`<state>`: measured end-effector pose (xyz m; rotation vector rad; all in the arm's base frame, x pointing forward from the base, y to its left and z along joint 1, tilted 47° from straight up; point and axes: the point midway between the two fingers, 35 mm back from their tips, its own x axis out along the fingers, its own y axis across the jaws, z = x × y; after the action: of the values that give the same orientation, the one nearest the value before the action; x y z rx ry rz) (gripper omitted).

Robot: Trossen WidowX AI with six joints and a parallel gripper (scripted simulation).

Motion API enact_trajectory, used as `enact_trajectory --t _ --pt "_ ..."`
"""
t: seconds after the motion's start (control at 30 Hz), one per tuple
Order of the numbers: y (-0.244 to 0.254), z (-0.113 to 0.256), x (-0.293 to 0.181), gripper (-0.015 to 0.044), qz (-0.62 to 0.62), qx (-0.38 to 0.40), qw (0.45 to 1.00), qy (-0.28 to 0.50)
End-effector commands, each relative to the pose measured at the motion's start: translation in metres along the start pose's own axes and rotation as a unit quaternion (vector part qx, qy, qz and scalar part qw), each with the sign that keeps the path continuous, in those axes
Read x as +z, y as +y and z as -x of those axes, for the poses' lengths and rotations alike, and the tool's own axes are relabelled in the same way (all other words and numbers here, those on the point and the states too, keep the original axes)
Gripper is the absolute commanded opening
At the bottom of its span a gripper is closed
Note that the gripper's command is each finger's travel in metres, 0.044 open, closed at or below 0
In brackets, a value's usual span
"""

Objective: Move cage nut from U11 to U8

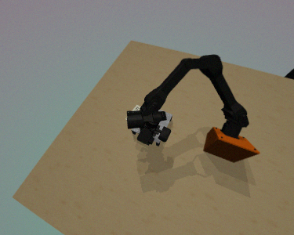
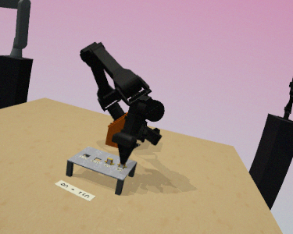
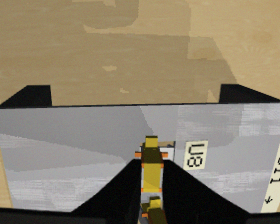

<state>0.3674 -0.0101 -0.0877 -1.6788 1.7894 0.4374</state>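
- Noted nearest, in front of the rail plate: paper strip.
- Found at the rail plate's end, by the U8 label: cage nut, over hole U8, part of the opening showing beside it.
- Confirmed: gripper nearly closed, pinching that nut.
- Judged done: removal from U11 and carry. Left: squaring, clipping, release, retreat. Cannot verify wings under the plate.
- Seen next along the rail plate: other nut, close to the fingers; advise against sideways sweep.
- Observed beyond the rail plate: orange base, well apart. Judged best for withdrawal: straight up.
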Motion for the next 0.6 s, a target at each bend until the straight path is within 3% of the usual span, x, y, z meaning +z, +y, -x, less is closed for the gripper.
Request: enact_trajectory --t 0.0,0.57 --pt "-0.0003 -0.0009 0.0011 0.0026 -0.002 0.005 1.0 -0.001" --pt "-0.001 -0.0012 0.001 0.0026 -0.001 0.014 1.0 -0.001"
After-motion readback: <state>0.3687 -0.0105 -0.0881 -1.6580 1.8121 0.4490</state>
